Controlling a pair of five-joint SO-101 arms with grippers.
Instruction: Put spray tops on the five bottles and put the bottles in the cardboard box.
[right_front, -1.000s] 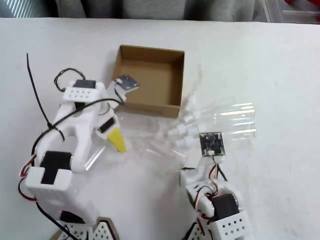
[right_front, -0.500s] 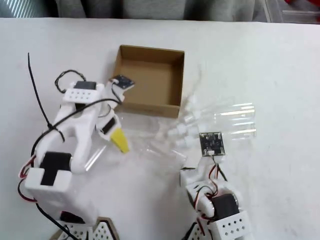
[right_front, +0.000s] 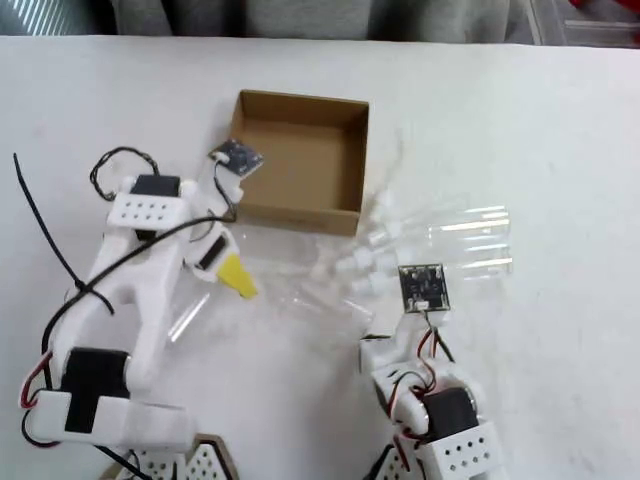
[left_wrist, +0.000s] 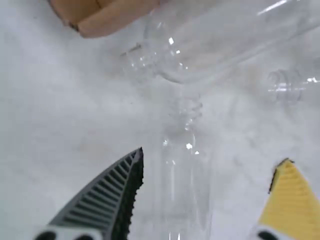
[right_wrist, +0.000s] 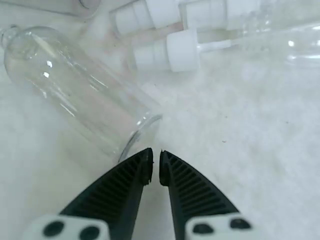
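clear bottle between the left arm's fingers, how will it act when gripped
The clear bottle lies on its side and looks round, so it will probably roll if nudged. It looks empty, so likely light. Its glossy wall may slip against the fingers.

One cardboard box (right_front: 300, 213). At least three white spray tops (right_wrist: 167, 52). Three clear bottles (left_wrist: 215, 45) in my left wrist view; full total unclear.

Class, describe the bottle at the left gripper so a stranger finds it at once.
Start at the cardboard box. Beside its corner hangs the left gripper. The bottle is the only one lying between its black and yellow fingers.
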